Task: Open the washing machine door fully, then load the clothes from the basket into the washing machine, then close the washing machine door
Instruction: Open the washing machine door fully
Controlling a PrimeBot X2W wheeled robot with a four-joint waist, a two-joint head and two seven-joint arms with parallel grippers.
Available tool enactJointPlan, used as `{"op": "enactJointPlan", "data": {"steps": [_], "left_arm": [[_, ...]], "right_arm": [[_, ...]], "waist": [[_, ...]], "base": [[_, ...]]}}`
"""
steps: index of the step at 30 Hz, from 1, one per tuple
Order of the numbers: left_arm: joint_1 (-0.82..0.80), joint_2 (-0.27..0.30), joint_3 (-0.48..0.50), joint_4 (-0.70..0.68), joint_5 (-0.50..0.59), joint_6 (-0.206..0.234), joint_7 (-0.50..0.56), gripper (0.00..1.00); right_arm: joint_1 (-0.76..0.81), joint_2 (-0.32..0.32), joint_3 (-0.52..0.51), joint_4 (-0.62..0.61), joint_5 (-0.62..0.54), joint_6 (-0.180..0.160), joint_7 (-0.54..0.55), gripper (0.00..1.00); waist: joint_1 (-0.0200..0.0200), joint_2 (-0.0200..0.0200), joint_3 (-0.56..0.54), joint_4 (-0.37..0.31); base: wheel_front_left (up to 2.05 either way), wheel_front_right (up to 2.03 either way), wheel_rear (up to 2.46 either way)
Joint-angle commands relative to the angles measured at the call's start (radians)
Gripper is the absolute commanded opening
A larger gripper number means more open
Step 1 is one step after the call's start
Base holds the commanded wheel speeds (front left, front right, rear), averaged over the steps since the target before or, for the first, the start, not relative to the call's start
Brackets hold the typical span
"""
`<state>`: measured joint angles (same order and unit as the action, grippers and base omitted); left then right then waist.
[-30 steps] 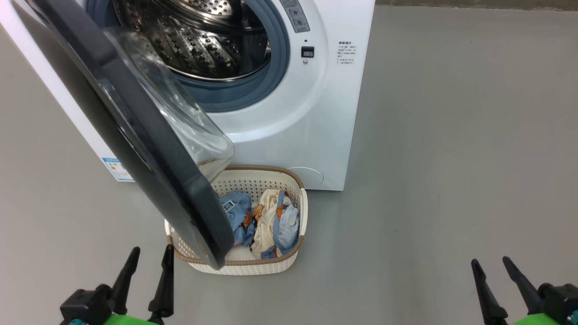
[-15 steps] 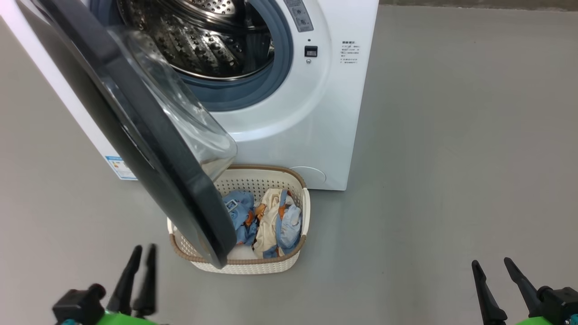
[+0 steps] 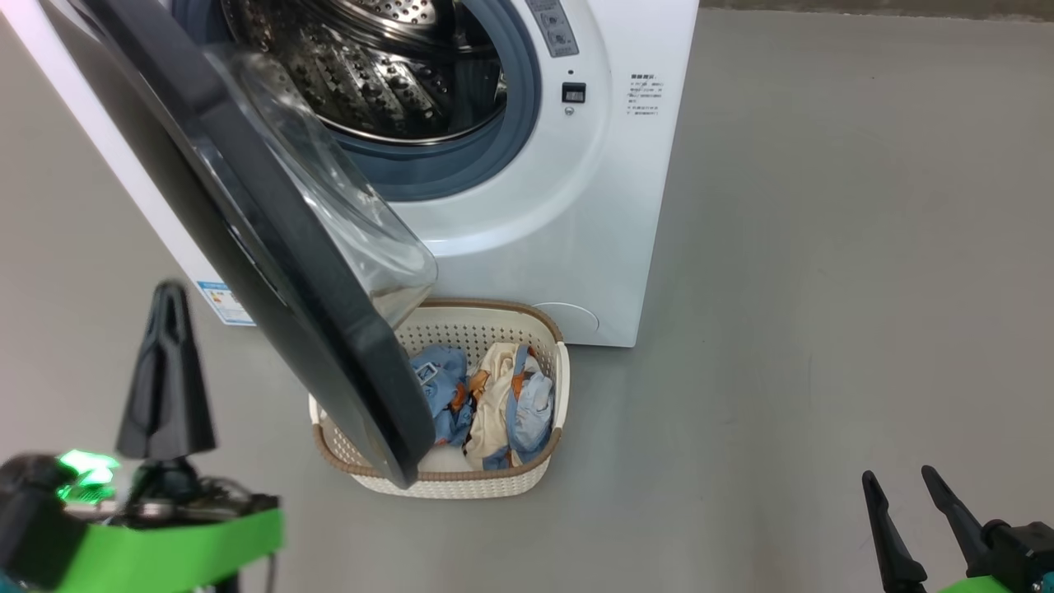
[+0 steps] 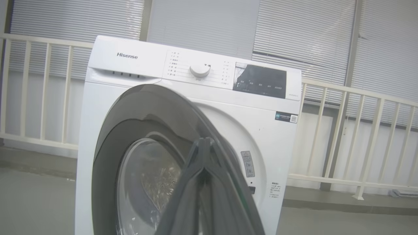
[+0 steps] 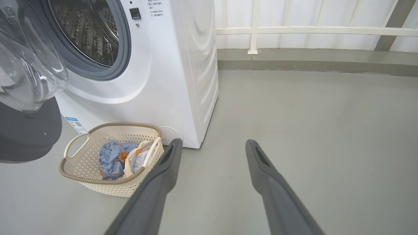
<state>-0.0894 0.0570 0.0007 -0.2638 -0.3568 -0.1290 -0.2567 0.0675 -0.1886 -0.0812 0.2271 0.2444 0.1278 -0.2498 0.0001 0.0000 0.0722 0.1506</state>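
While the washing machine door (image 3: 268, 263) hangs part-open | clothes (image 3: 494, 403) in basket (image 3: 461, 487), unloaded | left tool (image 3: 169, 293) pressed together | right tool (image 3: 896, 474) spread

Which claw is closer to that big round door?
Left. The left gripper, shut, points up beside the washing machine door; the right gripper, open, sits far off to its right.

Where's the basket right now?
Head view, lower centre: the basket sits on the floor before the washing machine, its left part behind the open washing machine door.
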Motion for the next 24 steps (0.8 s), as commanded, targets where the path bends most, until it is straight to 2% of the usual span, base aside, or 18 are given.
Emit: {"op": "enactJointPlan", "data": {"steps": [1,6,7,13,16,24], "left_arm": [[-0.043,0.006,0.002,-0.076,0.022,-0.002,-0.005,0.00],[-0.042,-0.003,-0.166,-0.146,0.027,-0.002,-0.005,0.00],[-0.042,-0.003,-0.166,-0.146,0.027,-0.002,-0.005,0.00],[-0.049,-0.006,-0.366,0.008,-0.032,-0.002,-0.005,0.00],[-0.064,-0.006,-0.402,0.118,-0.067,-0.002,-0.005,0.00],[-0.133,-0.007,-0.388,0.314,-0.132,-0.002,-0.005,0.00]], "right_arm": [[0.004,-0.014,0.015,-0.027,-0.013,0.003,-0.012,1.00],[0.002,-0.010,0.016,-0.026,-0.015,0.003,-0.012,1.00],[0.002,-0.010,0.016,-0.026,-0.015,0.003,-0.012,1.00],[-0.008,-0.008,0.027,-0.029,-0.014,0.003,-0.012,1.00],[-0.015,-0.008,0.030,-0.030,-0.013,0.003,-0.012,1.00],[-0.025,-0.004,0.030,-0.034,-0.018,0.003,-0.012,1.00]], "waist": [[-0.0001,0.0000,0.001,-0.002],[-0.0001,0.0000,0.005,-0.008],[-0.0001,0.0000,0.005,-0.008],[-0.0001,0.0000,0.015,-0.014],[-0.0001,0.0000,0.021,-0.017],[-0.0001,0.0000,0.031,-0.019]], "base": [[0.00,0.00,0.00],[0.00,0.00,0.00],[0.00,0.00,0.00],[0.00,0.00,0.00],[0.00,0.00,0.00],[0.00,0.00,0.00]]}}
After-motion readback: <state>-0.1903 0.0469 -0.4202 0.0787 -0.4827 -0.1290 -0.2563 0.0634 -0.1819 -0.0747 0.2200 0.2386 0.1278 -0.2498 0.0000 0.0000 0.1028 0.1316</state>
